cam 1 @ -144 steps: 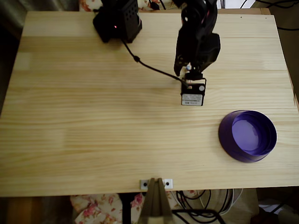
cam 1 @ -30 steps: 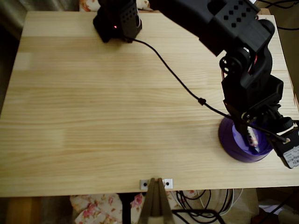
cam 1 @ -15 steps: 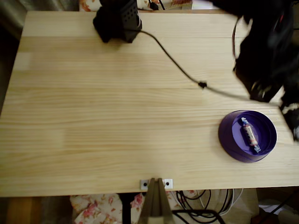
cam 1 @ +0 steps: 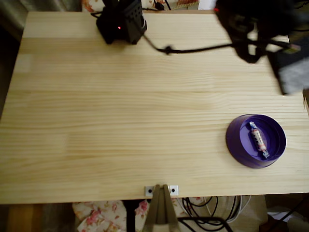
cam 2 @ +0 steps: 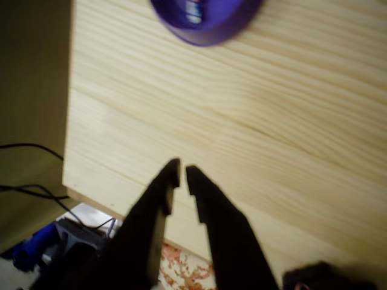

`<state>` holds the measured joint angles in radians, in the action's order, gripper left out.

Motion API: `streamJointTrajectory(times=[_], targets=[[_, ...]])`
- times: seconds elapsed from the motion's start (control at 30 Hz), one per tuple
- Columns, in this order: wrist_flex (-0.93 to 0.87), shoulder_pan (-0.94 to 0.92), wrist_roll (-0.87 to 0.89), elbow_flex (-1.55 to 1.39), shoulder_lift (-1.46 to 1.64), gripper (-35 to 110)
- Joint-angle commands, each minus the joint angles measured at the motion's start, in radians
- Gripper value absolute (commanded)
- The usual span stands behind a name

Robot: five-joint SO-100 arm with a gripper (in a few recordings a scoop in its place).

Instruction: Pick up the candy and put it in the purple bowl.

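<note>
Now candy (cam 1: 257,139) lies inside purple bowl (cam 1: 235,140), black cable (cam 1: 193,49) well apart.

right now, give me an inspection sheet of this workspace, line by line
surface: pale wooden table, bare across the middle
job's things: candy lies inside the purple bowl, near the table's right edge in the overhead view
clutter: nothing seen
grippers: gripper empty, fingertips almost together, raised above the table's edge in the wrist view
cables: black cable runs from the arm base to the arm; more cables below the table
surroundings: floral cloth under the near edge
</note>
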<state>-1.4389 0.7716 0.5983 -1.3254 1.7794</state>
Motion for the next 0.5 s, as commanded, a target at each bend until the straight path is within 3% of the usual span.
streamJointTrajectory(times=[0.0,0.33,0.47], targets=[[0.046,-0.069,-0.002,-0.204,0.374,0],[0.107,-0.227,-0.029,-0.520,0.627,0],[0.011,-0.322,-0.080,-0.437,0.396,0]])
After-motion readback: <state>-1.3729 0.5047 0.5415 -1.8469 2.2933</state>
